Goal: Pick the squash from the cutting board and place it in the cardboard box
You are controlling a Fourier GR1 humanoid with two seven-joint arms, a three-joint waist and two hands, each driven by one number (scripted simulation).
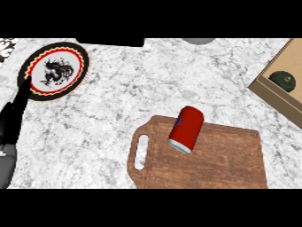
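Currently: cutting board [212, 164] at 6 o'clock carries a red can [187, 129]. Cardboard box [290, 84] at 3 o'clock holds the dark green squash [284, 80]. Plate [55, 71] at 10. Left hand [9, 122] at 9, fingers straight, together.

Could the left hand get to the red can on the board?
Probably yes. The left hand rests at the left edge, fingers up, and only bare counter lies between it and the red can on the cutting board.
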